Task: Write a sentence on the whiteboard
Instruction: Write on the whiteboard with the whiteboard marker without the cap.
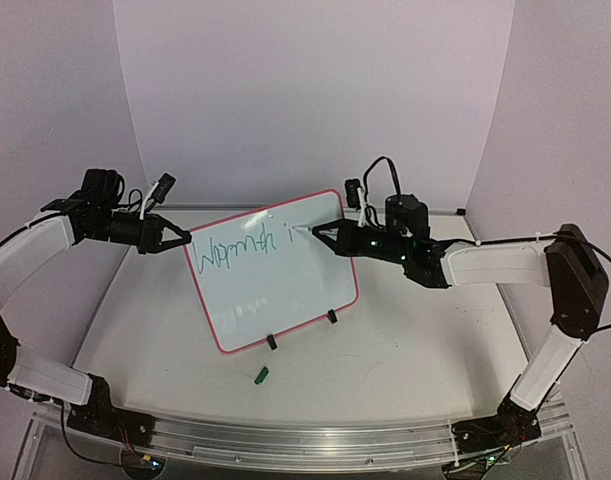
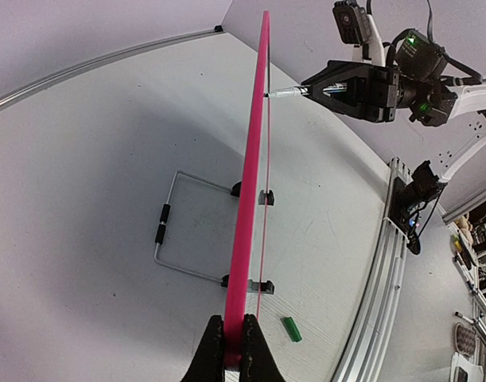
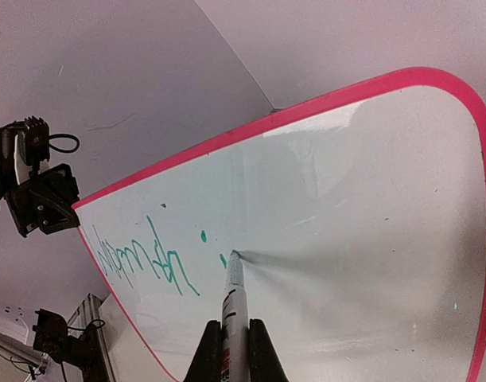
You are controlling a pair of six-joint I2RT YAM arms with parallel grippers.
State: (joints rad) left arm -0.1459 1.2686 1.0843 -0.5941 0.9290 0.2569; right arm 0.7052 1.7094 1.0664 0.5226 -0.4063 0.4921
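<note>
Now, left gripper tight on the whiteboard edge — right gripper snug around a marker, tip on the board.

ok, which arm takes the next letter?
Right. The right tool holds the marker, tip on the whiteboard just past the green writing; the left tool is clamped on the board's edge, steadying it.

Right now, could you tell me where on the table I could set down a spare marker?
The widest bare patch is the table front right, between the whiteboard, the right arm and the front rail. A smaller one lies front left, nearer than the left fingers. It is crowded by the green cap and at the wire stand behind the whiteboard.
</note>
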